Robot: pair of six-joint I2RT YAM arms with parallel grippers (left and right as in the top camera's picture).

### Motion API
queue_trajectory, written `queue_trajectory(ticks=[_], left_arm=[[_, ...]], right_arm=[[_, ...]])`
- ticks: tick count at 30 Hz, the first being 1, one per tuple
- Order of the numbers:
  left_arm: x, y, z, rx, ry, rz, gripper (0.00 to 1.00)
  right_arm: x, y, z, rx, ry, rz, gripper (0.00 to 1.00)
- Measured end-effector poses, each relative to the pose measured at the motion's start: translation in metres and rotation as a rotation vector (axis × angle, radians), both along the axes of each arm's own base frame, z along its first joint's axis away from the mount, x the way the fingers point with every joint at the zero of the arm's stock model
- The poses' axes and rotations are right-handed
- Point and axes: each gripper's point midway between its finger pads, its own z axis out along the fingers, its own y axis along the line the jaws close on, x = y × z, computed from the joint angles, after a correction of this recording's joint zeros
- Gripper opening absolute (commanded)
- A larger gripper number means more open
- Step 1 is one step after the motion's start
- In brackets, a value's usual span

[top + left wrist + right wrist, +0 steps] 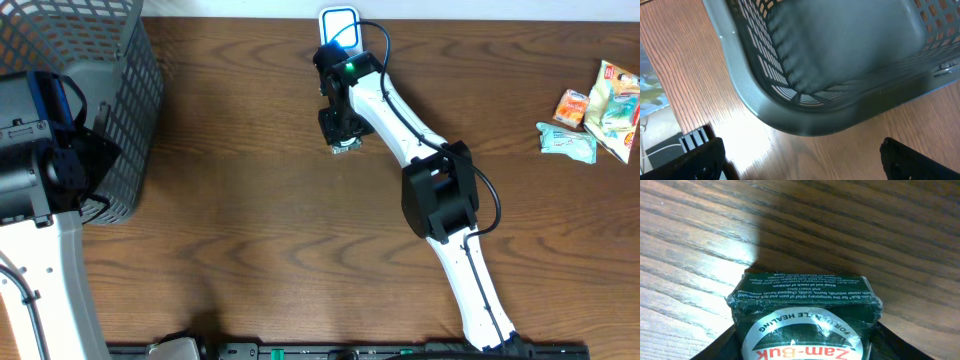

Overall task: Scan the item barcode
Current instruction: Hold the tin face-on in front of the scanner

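A dark green Zam-Buk box wrapped in clear film lies on the wooden table, its white oval label facing up. My right gripper has a black finger pressed against each side of it. In the overhead view that gripper points down at the box near the table's far middle. Just beyond it sits a small white scanner glowing blue. No barcode shows on the visible faces. My left gripper hangs wide open over bare table beside the basket, holding nothing.
A grey mesh basket stands at the far left; its rim and floor fill the left wrist view. Several snack packets lie at the far right. A black cable runs from the gripper along the right arm.
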Motion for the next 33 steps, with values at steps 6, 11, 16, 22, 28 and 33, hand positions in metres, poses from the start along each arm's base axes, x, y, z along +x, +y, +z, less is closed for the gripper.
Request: queue_trajectory(ticks=[6,11,16,22,28,33], left_arm=[[0.000,0.000,0.000,0.000,0.000,0.000,0.98],[0.000,0.000,0.000,0.000,0.000,0.000,0.98],[0.000,0.000,0.000,0.000,0.000,0.000,0.98],[0.000,0.000,0.000,0.000,0.000,0.000,0.98],[0.000,0.000,0.000,0.000,0.000,0.000,0.98],[0.000,0.000,0.000,0.000,0.000,0.000,0.98]], right_arm=[[0.001,-0.002,0.001,-0.011,-0.006,-0.039,0.50],[0.006,-0.004,0.007,-0.018,-0.031,-0.052,0.50],[0.039,0.007,0.036,0.040,-0.183,-0.066,0.49],[0.103,0.023,0.100,0.159,-0.494,-0.091,0.49],[0.154,0.024,0.148,0.237,-0.748,-0.081,0.40],[0.181,0.016,0.179,0.245,-0.911,-0.102,0.42]])
